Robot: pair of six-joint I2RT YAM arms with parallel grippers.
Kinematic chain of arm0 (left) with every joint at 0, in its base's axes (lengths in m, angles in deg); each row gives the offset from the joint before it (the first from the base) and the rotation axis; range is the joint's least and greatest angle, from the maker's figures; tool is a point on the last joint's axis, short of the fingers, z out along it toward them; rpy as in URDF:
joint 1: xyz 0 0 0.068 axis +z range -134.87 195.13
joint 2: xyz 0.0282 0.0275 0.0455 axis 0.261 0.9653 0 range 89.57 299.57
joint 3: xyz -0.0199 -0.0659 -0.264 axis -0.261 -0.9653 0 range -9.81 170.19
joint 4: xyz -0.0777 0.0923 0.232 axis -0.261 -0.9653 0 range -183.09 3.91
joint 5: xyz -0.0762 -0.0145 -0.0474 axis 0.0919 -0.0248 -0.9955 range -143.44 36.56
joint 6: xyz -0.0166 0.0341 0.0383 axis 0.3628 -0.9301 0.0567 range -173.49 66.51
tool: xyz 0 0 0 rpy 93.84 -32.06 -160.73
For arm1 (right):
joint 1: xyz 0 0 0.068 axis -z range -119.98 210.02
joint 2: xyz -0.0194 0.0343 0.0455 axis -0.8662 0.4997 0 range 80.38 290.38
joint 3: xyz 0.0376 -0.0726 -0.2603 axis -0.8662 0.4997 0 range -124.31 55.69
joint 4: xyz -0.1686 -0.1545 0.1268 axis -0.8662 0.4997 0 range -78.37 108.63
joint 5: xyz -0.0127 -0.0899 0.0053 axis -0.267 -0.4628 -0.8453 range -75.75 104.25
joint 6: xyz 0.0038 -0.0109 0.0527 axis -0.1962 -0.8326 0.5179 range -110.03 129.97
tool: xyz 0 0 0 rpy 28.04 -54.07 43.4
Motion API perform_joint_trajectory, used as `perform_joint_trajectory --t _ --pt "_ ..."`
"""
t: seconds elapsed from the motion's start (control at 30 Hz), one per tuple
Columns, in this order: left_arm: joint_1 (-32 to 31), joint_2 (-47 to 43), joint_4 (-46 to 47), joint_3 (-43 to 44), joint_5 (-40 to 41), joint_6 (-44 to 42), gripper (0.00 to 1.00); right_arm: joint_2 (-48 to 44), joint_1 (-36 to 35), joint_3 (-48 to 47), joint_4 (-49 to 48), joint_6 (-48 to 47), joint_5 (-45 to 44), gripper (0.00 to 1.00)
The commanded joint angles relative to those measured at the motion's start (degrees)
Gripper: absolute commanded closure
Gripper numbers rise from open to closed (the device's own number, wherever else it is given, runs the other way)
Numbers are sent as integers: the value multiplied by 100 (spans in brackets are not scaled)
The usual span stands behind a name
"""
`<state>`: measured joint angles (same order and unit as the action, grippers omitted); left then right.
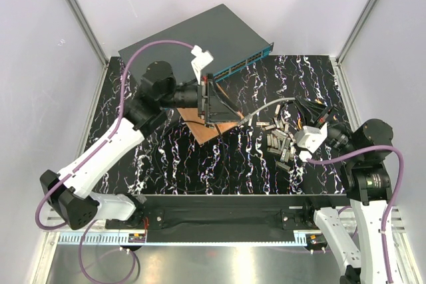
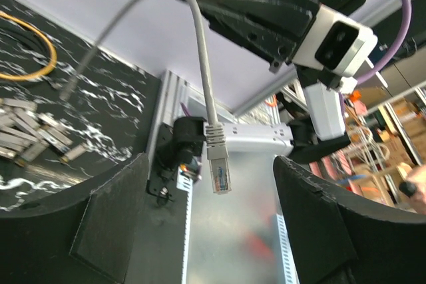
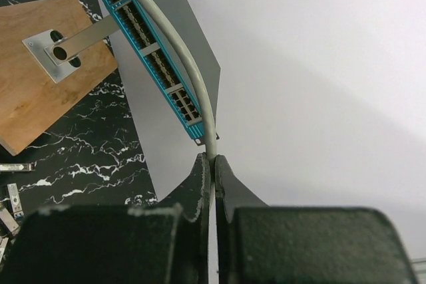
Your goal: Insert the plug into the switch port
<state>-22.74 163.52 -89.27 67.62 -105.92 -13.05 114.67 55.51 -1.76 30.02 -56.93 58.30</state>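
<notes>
Plug (image 2: 219,175) seen clearly only from left wrist; right gripper (image 3: 213,159) pinches cable (image 3: 210,139)

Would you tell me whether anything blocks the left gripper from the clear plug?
Nothing visible does: the clear plug, on its grey cable, hangs free between the open jaws of the left gripper.

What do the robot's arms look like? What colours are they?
The left arm and right arm have white links and chunky black joints. A purple cable loops along each. The left gripper and right gripper are black, two-fingered, with a white block behind.
</notes>
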Motion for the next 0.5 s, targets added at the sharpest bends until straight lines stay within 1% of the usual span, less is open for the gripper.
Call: perform_joint_trajectory --t 0.0,0.13,0.23,0.3,0.37,0.4,0.47 --pt "-238 49 -25 54 -104 -107 20 35 -32 -90 -406 -96 42 100" --pt "-335 40 -60 -122 -42 -125 20 35 -23 -126 -380 -87 42 100" --pt "-379 67 -42 -53 -25 -160 26 -9 -32 -135 -310 -104 95 100" --pt "-397 110 -51 -9 -16 -169 35 -36 -23 -109 -275 -113 130 100" --pt "-414 128 -42 27 -7 -177 42 -53 -23 -108 -249 -131 174 100" --pt "-414 146 -42 44 -7 -212 50 -62 -23 -108 -240 -131 174 100" --pt "-423 154 -51 62 -24 -248 59 -88 -32 -100 -240 -131 183 100"
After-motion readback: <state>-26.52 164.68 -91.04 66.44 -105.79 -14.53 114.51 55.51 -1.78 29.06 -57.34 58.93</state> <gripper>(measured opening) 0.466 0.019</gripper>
